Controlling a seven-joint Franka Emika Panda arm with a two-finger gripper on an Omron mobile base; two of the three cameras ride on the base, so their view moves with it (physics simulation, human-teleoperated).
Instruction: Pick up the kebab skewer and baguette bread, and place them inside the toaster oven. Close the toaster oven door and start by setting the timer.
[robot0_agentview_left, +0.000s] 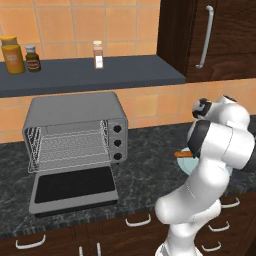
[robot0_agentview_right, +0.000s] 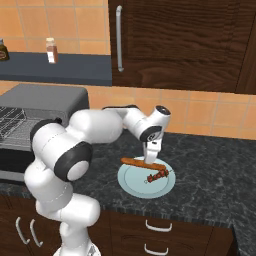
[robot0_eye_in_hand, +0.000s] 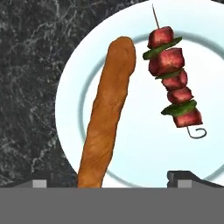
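Right base view. The white arm reaches from lower left across the dark counter (robot0_agentview_right: 210, 165), its gripper (robot0_agentview_right: 151, 156) pointing down just above the baguette (robot0_agentview_right: 143, 163). The baguette and the skewer (robot0_agentview_right: 157, 175) lie side by side, apart, on a pale plate (robot0_agentview_right: 131, 183). At left stands the oven (robot0_agentview_right: 35, 107), wire rack (robot0_agentview_right: 12, 122) visible. A shelf (robot0_agentview_right: 75, 70) above carries a spice jar (robot0_agentview_right: 50, 50).

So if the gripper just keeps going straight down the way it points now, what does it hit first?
Most likely the baguette bread: the open gripper points down at the plate, the loaf running between its fingertips, nearer one. The kebab skewer lies off to the side.
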